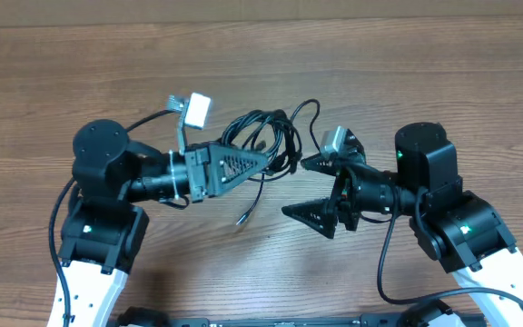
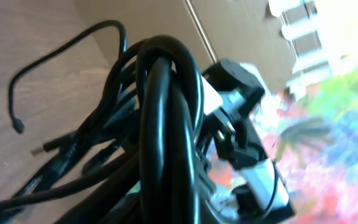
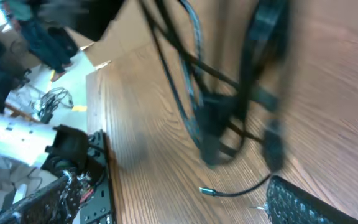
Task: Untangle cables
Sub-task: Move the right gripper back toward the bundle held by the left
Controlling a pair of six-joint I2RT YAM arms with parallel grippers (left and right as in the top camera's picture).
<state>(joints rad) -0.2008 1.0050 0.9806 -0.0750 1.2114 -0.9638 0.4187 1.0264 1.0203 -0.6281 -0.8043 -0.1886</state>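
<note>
Tangled cables (image 1: 266, 136) hang above the middle of the wooden table (image 1: 261, 54), hemmed in by the left gripper (image 1: 263, 156), closed on them from one side, and the right gripper (image 1: 295, 187), jaws spread, just beside them on the other. A loose strand (image 1: 252, 200) trails forward between the arms. The table's far half and outer sides are bare wood, open to approach.

Thin flexible cable bundle (image 1: 266, 136): showing glossy black throughout. Small metal plug tip (image 1: 241, 219), on a loose strand just below the bundle: gleaming silvery. Flat wooden table (image 1: 62, 73) under the bundle: showing mid-brown, with darker streaky grain running lengthwise. Boxy wrist camera block (image 1: 198, 109), left of the bundle: showing white.
</note>
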